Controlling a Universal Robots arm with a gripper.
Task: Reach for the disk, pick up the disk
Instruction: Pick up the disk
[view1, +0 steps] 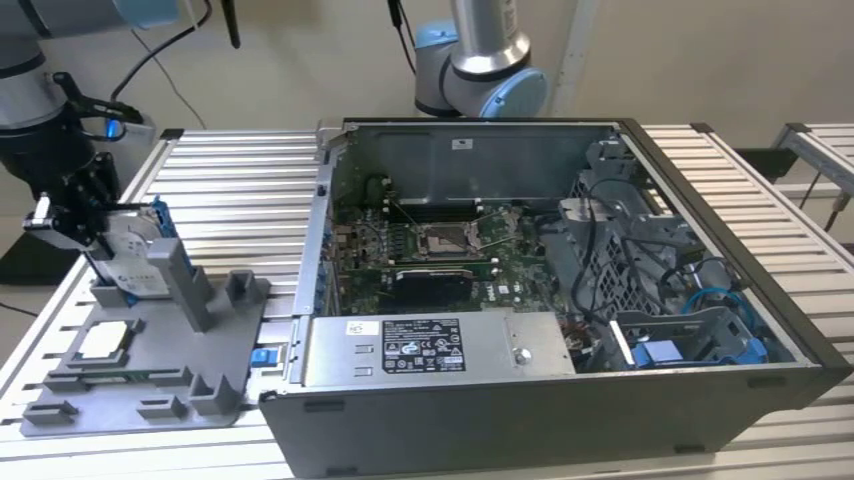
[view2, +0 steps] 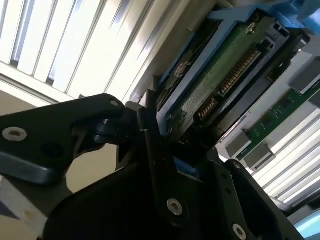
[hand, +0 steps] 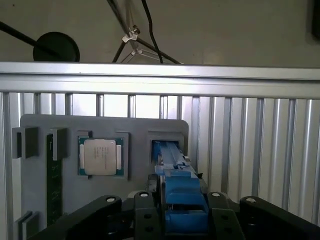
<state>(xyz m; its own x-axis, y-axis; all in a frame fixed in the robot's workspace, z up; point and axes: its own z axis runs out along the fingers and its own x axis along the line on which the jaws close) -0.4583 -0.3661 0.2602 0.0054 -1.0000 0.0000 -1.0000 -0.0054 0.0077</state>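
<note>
The disk (view1: 134, 260) stands on edge in a slot of the grey fixture (view1: 160, 395) at the exterior view's left, its white label and blue bracket showing. My gripper (view1: 96, 240) comes down on it from above and is shut on the disk, a finger on either side. In the first wrist view the blue bracket of the disk (hand: 182, 192) sits tight between the black fingers (hand: 150, 210) of the gripper (hand: 182, 205). The second wrist view shows the disk's green circuit board (view2: 215, 75) against a black finger (view2: 150, 145).
A small square silver chip (view1: 107, 342) (hand: 100, 156) lies in a pocket of the fixture beside the disk. A green memory stick (hand: 54, 175) sits further along. An open computer case (view1: 534, 420) fills the table's middle. A second arm's base (view1: 481, 75) stands behind it.
</note>
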